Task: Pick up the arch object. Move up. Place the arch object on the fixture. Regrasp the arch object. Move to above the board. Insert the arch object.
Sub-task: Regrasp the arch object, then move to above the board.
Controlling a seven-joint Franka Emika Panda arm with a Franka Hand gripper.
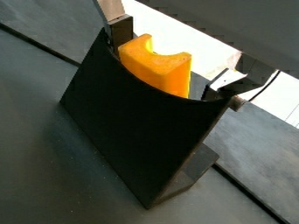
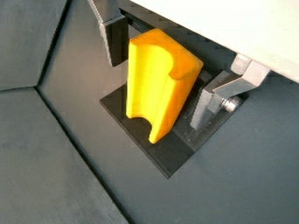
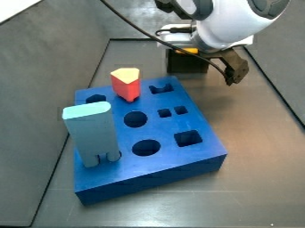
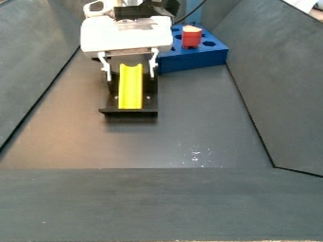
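Fixture (image 1: 135, 131) fills the foreground in both wrist views, dark and unmarked. Arch object (image 2: 158, 83) stands in it, notch facing upward. Pincer (image 2: 163, 70) spread wide around the block, plates standing apart from it, not gripping. No writing legible. Further off, board (image 3: 149, 147) carries a red-sided peg (image 3: 127, 83) and light-blue block (image 3: 91, 134) in holes.

tool (image 4: 127, 59) above arch object (image 4: 128, 85), fixture (image 4: 130, 111)

A robot test cell: dark walled tray floor (image 4: 190, 142), blue board (image 3: 179, 151), gripper (image 4: 127, 64) above fixture (image 4: 130, 111).
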